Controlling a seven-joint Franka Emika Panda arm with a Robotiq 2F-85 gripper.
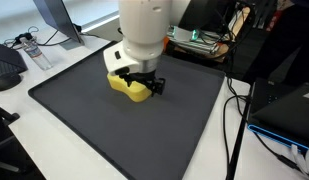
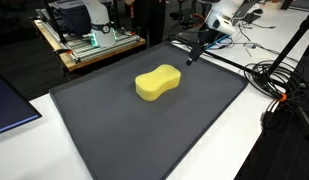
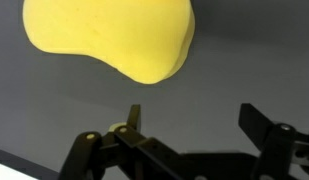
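Dark mat [image 2: 194, 130] on desk: yellow sponge [image 2: 159, 82] lies free; gripper [image 3: 194, 125] hovers near, jaws spread, nothing grasped yet.

No text, brand, number or sign can be read. The yellow sponge [image 2: 159, 82] and the dark mat [image 2: 114, 130] show plain surfaces. Any print on the bottle [image 1: 32, 50], at ten o'clock in an exterior view, is too small and blurred to make out.
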